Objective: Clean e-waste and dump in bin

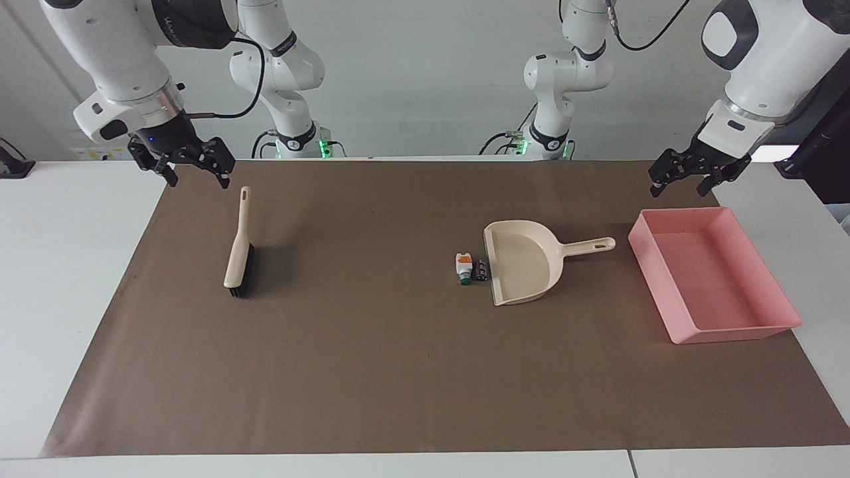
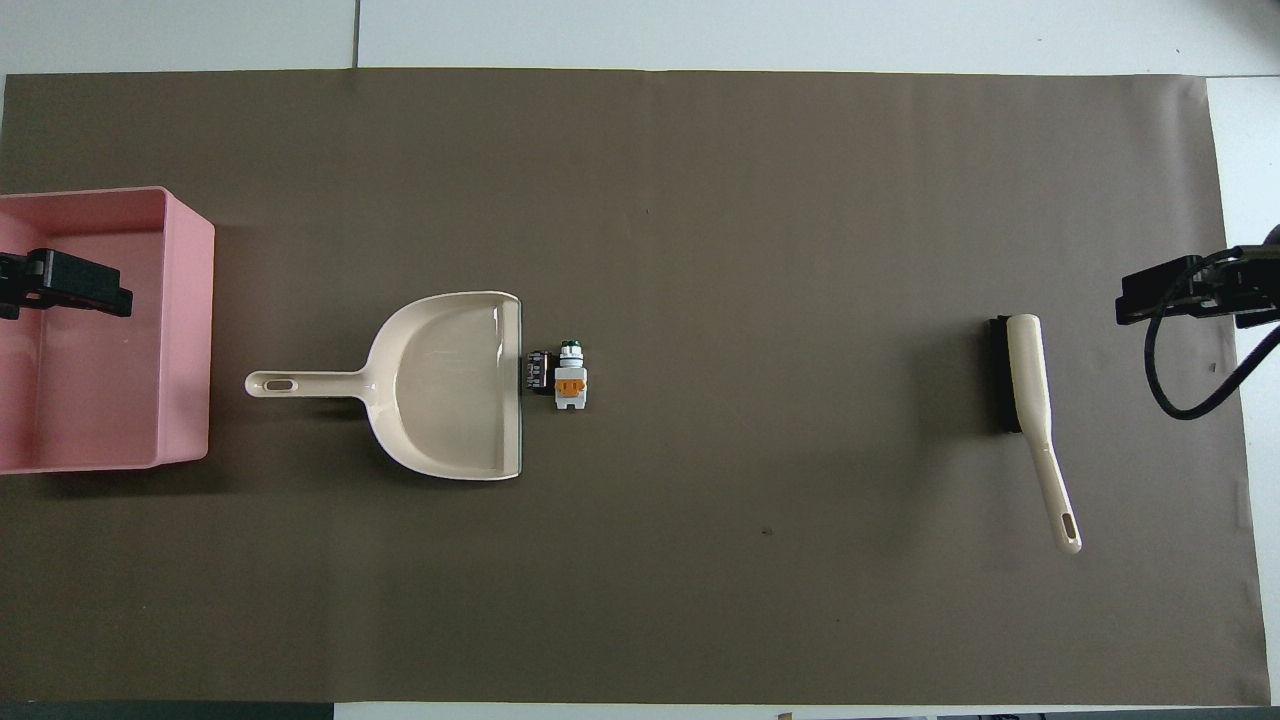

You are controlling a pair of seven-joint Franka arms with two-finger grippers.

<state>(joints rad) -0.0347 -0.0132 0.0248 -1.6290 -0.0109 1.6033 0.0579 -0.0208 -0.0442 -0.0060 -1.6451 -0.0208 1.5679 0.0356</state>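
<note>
The e-waste is two small pieces lying side by side on the brown mat: a white block with orange and green marks [image 1: 464,267] [image 2: 570,381] and a black piece [image 1: 482,269] [image 2: 539,372]. The black one touches the open lip of the cream dustpan [image 1: 524,265] [image 2: 450,385]. The pink bin [image 1: 730,330] [image 2: 186,330] stands at the left arm's end of the mat with nothing in it. My left gripper [image 1: 680,189] [image 2: 68,288] hangs open in the air near the bin. High up near the brush's bristle end, my right gripper [image 1: 198,178] [image 2: 1182,293] is open and holds nothing.
A cream hand brush with black bristles [image 1: 239,249] [image 2: 1030,400] lies toward the right arm's end of the mat, handle pointing at the robots. The dustpan's handle [image 1: 588,246] points toward the bin. White table shows around the brown mat [image 1: 372,372].
</note>
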